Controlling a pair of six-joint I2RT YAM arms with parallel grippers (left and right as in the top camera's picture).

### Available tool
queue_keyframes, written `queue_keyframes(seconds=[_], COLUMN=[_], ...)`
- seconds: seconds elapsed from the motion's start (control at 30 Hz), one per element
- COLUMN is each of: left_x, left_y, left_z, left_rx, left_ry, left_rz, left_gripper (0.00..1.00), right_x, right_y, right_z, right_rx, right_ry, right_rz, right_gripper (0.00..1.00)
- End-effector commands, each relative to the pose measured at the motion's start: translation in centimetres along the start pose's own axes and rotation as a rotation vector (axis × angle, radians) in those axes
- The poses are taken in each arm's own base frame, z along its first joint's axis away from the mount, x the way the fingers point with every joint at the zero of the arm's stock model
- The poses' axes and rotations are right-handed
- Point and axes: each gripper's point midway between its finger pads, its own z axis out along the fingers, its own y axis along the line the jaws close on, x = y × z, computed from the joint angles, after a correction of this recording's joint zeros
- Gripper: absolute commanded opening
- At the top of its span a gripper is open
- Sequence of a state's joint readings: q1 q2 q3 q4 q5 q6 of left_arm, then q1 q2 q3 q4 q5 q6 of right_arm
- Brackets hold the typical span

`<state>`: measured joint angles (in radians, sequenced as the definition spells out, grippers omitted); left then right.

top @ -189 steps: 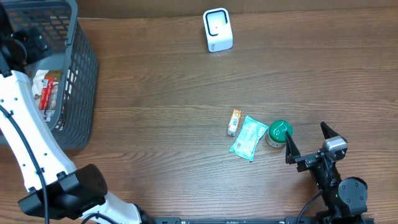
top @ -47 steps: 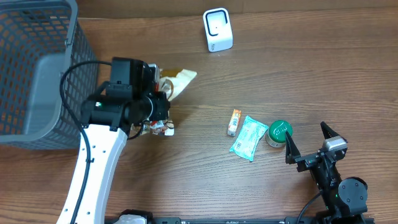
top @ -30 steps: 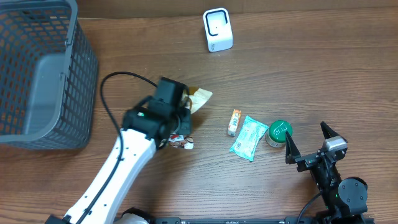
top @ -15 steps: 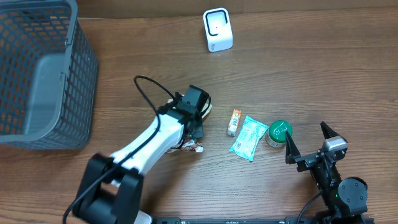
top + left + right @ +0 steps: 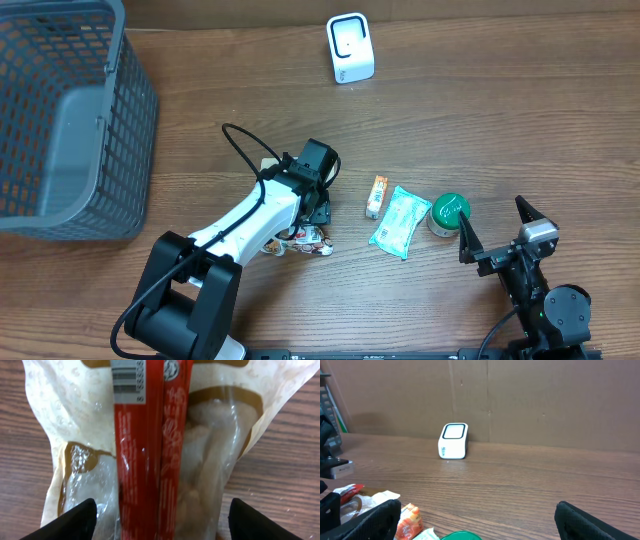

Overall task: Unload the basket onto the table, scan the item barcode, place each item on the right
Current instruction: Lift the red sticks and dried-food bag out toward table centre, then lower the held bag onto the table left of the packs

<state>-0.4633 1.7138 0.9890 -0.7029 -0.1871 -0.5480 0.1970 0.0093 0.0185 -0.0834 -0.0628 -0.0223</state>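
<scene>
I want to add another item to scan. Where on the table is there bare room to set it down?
Bare wood: the wide stretch right of the scanner, beyond the green-lidded can; also between the basket and the scanner. Crowded: centre, where the snack bag, orange packet, teal pouch and can cluster by the left gripper.

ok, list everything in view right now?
grey plastic mesh basket: 1, grey, table's far left
white box-shaped scanner: 1, white, far edge
clear snack bag with red strip: 1, clear/tan/red, mid-table
small orange packet: 1, orange, right of bag
teal foil pouch: 1, teal, beside packet
green-lidded can: 1, green, beside pouch
brown wooden table: 1, brown
left fingers: 2, black, apart over bag
right fingers: 2, black, apart, near can
</scene>
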Motion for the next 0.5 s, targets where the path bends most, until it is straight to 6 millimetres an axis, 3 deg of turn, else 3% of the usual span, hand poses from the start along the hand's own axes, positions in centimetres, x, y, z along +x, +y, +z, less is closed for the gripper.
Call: queue_keyframes(seconds=[0.0,0.17,0.3,0.47], left_x=[-1.2,-2.2,-3.3,-4.3], left_y=[-0.6,-0.8,-2.1,-1.0], left_z=[-1.0,-2.0,-3.2,-4.3], left_rx=[0.014,0.028,0.099,0.084], left_ry=[-0.015,-0.02,-0.026,-0.016], left_rz=[-0.001,-0.008,0.032,0.018], left_gripper=[0.76,0.76,0.76,0.76], right_x=[0.3,0.3,0.3,0.3], right_y=[-0.2,-0.2,-0.2,-0.2], right_z=[0.0,0.0,0.0,0.0], right_rx=[0.01,0.01,0.01,0.01], right_ry=[0.001,0.001,0.001,0.001], right_rz=[-0.002,-0.001,-0.001,-0.001], right_gripper=[1.0,1.0,1.0,1.0])
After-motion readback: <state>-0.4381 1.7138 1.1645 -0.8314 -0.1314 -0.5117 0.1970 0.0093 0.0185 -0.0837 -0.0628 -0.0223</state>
